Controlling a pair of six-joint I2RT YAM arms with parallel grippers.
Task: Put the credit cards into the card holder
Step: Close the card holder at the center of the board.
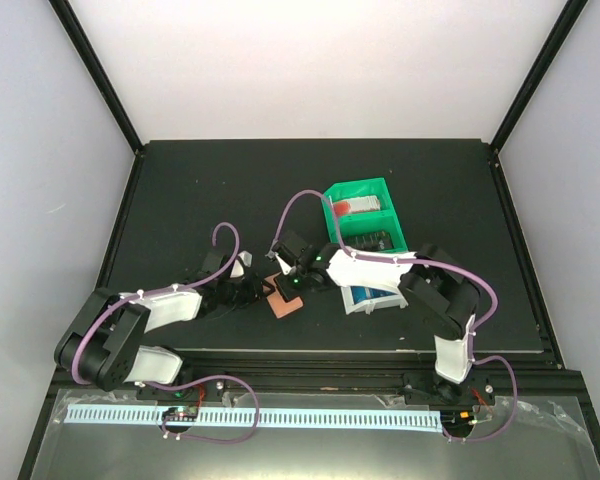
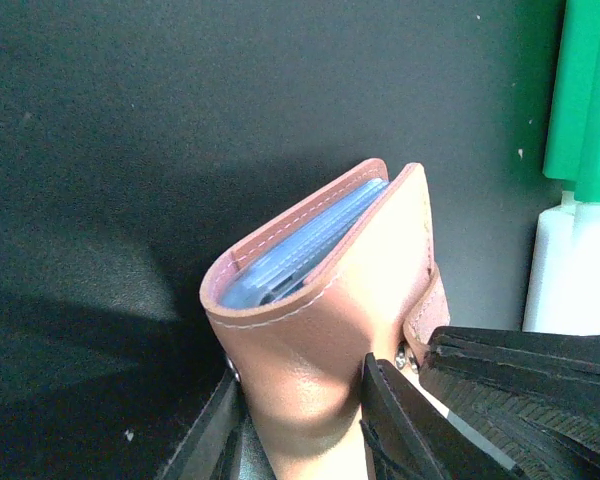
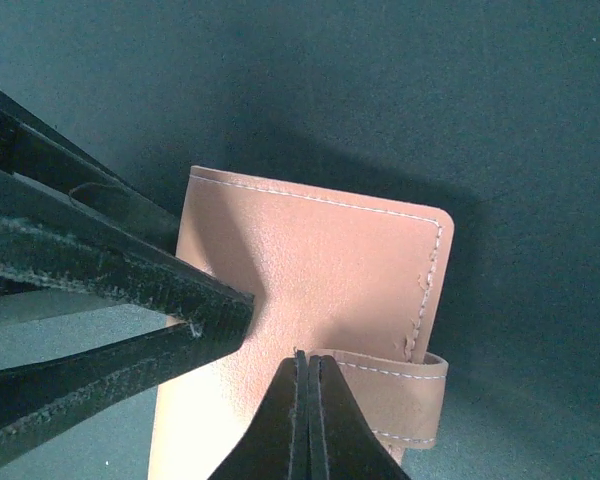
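The salmon-orange card holder (image 1: 285, 303) stands on edge on the black table between the two grippers. My left gripper (image 2: 300, 377) is shut on the card holder (image 2: 325, 300) and squeezes its lower part. A blue card (image 2: 302, 245) sits inside its open top. In the right wrist view my right gripper (image 3: 308, 360) is shut, its joined tips pressing on the snap tab (image 3: 405, 395) against the holder's flat face (image 3: 330, 270). A red-and-white card (image 1: 357, 205) and dark cards (image 1: 376, 240) lie in the green tray.
The green-and-white compartment tray (image 1: 332, 192) stands just behind and right of the grippers; it also shows in the left wrist view (image 2: 585, 90). A white and blue tray section (image 1: 372, 298) lies under the right arm. Black frame rails edge the table.
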